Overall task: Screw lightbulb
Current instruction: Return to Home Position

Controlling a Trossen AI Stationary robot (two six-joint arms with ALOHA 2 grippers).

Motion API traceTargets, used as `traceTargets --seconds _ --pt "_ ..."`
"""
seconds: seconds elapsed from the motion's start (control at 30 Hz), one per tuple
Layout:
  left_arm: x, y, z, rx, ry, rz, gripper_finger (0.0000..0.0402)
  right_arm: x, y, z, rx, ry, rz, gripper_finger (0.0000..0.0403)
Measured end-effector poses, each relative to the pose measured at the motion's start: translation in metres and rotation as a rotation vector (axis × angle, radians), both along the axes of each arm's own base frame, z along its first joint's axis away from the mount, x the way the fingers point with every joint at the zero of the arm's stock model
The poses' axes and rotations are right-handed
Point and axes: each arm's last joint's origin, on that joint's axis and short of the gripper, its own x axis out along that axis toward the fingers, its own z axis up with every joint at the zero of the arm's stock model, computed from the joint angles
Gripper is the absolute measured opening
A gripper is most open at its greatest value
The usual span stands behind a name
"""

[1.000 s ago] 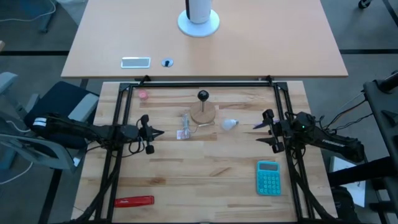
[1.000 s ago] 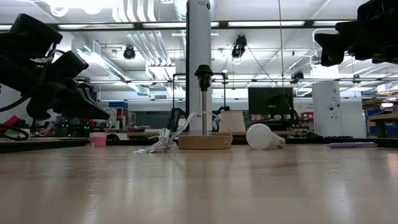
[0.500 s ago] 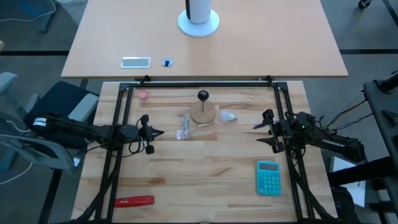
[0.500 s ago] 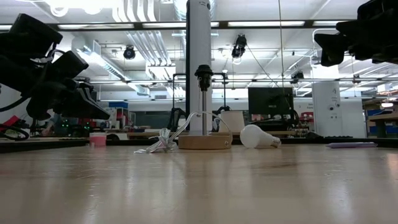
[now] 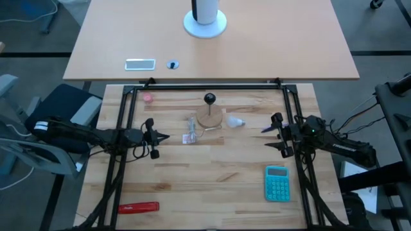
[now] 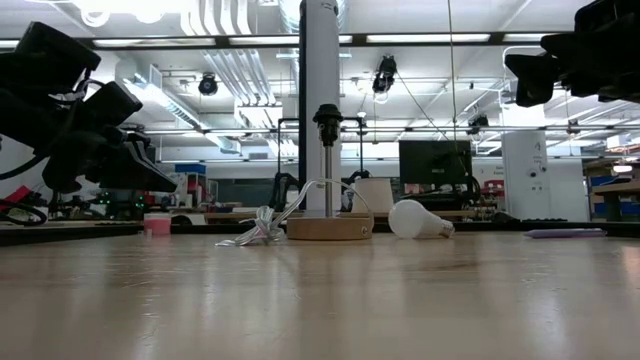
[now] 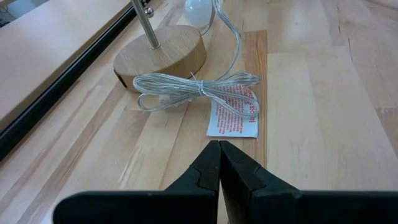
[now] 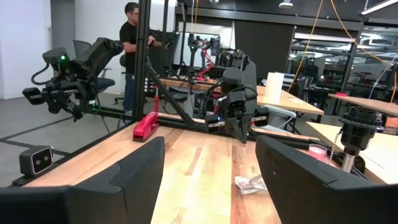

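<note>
I see the wooden stand [image 5: 210, 117] between the coiled cord [image 7: 196, 84] and the lightbulb [image 5: 236, 121]. The lightbulb lies sideways on the tabletop [image 5: 212, 168], its narrow end toward my right end effector [image 5: 271, 136], whose fingers are spread. My left end effector [image 5: 162, 136] is clenched and empty.

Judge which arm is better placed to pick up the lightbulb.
Right, probably: the lightbulb lies right of the lamp stand, facing the open right gripper; that stand separates it from the shut left gripper.

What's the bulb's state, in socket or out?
Out: the lightbulb lies on its side on the table beside the wooden base; the socket stands empty.
</note>
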Motion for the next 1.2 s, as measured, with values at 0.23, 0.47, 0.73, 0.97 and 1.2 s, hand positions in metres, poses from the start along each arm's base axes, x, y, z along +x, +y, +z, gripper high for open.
traceTargets --seconds 0.23,0.47,0.73,0.97,1.2 --pt "0.0 0.0 0.0 0.0 0.0 0.0 0.0 0.0 0.0 0.0 0.0 0.0 0.0 0.0234" --pt "0.0 0.0 0.0 0.0 0.0 0.0 0.0 0.0 0.0 0.0 0.0 0.0 0.0 0.0226" --pt "0.0 0.0 0.0 0.0 0.0 0.0 0.0 0.0 0.0 0.0 0.0 0.0 0.0 0.0228" --pt "0.0 0.0 0.0 0.0 0.0 0.0 0.0 0.0 0.0 0.0 0.0 0.0 0.001 0.0241" --pt "0.0 0.0 0.0 0.0 0.0 0.0 0.0 0.0 0.0 0.0 0.0 0.0 0.0 0.0251"
